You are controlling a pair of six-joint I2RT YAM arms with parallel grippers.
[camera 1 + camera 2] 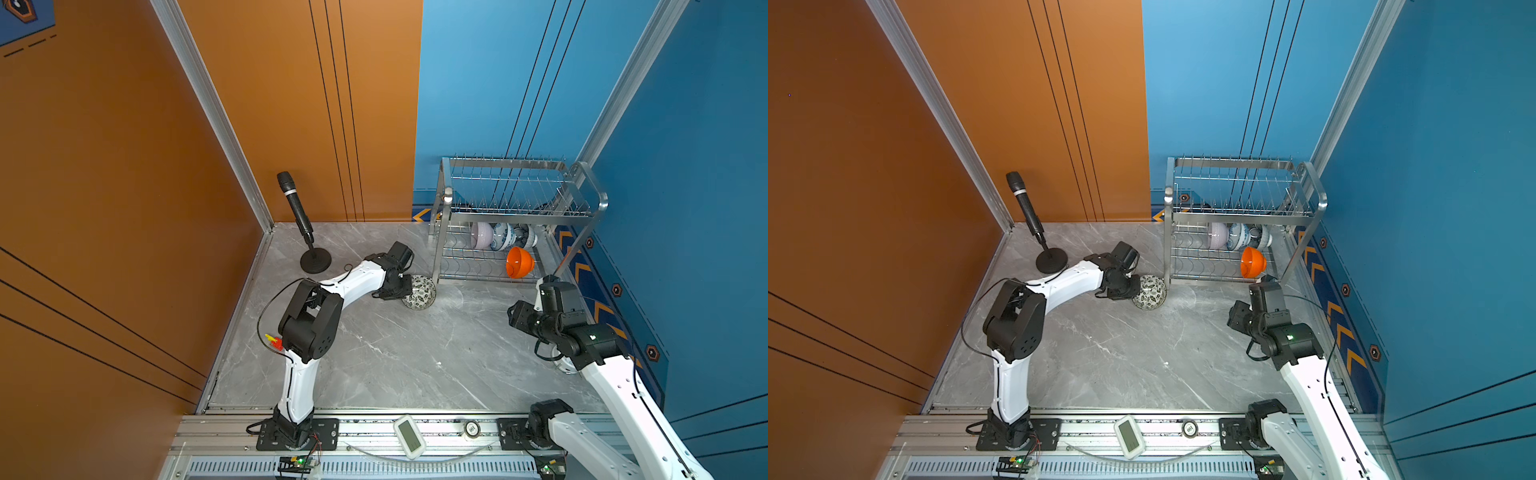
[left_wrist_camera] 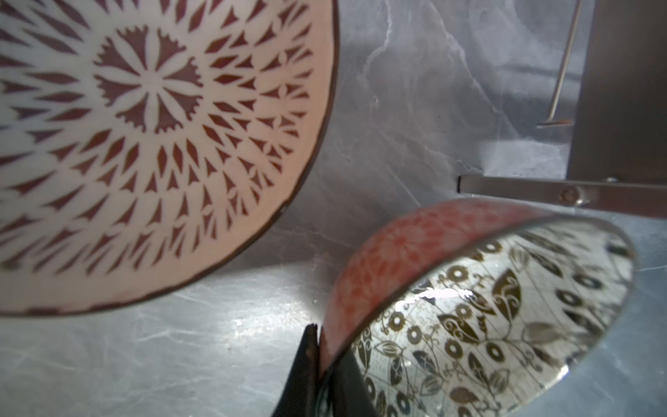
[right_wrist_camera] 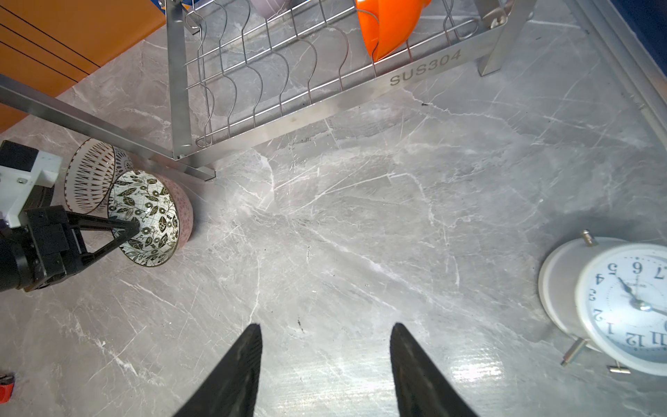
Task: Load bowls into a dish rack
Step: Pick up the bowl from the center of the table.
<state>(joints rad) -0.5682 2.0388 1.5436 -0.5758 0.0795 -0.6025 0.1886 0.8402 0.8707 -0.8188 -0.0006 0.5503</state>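
Grey marble bench point(image 1: 395, 357): carries a steel dish rack point(image 1: 515, 214) in its far right corner.
Leaf-patterned bowl point(image 3: 148, 224): black and white, upright on the bench, just beside the rack's near left leg.
Left gripper point(image 3: 134, 230): closed on that bowl's rim, one finger inside and one outside.
Lattice bowl point(image 3: 90, 177): also upright, close behind the leaf-patterned bowl; whether they touch is unclear.
Lower tier: orange bowl point(image 1: 519, 262) at the front; lilac bowl point(image 1: 482, 235) and blue-and-white bowl point(image 1: 503, 237) stand on edge behind it.
Right gripper point(image 3: 325, 326): jaws apart and empty, above bare bench near an alarm clock point(image 3: 620, 307).
Step in hand: the grasp looks made, the lift not yet begun.
Next move: probably raise the leaf-patterned bowl clear of the lattice bowl and the rack leg, then set it on edge in a free slot.
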